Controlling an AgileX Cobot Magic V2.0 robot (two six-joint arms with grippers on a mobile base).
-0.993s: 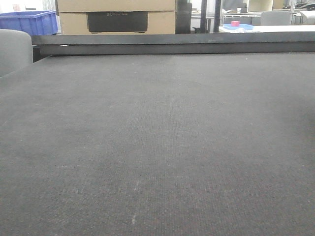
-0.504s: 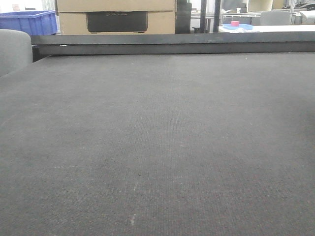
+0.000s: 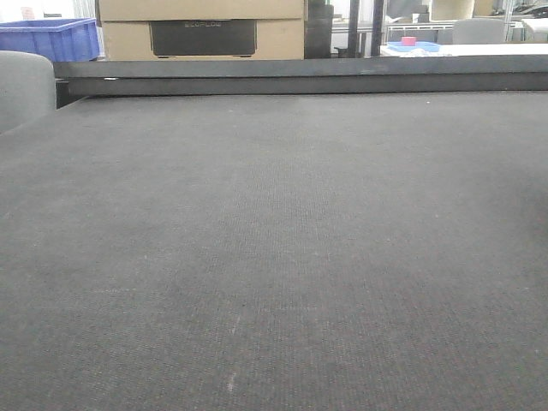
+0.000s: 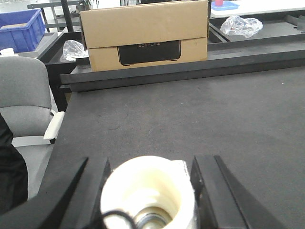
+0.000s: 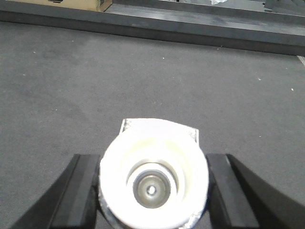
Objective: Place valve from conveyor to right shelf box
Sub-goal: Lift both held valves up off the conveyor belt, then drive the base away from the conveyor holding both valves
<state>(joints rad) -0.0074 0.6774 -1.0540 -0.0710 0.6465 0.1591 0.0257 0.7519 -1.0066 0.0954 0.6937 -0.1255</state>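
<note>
Both grippers, left gripper and right gripper, clamp cream-capped valves; lift straight off the conveyor before swinging right.

1. The conveyor is dark grey with a fine woven texture; its rail is black.
2. The cardboard box is tan with a black panel.
3. The crate is blue.
4. The chair is grey.
5. The valve shows a cream-white ring around a silvery-grey centre, between black fingers.

the cardboard box bears a black panel printed "ecoflow", faint but legible.
</note>
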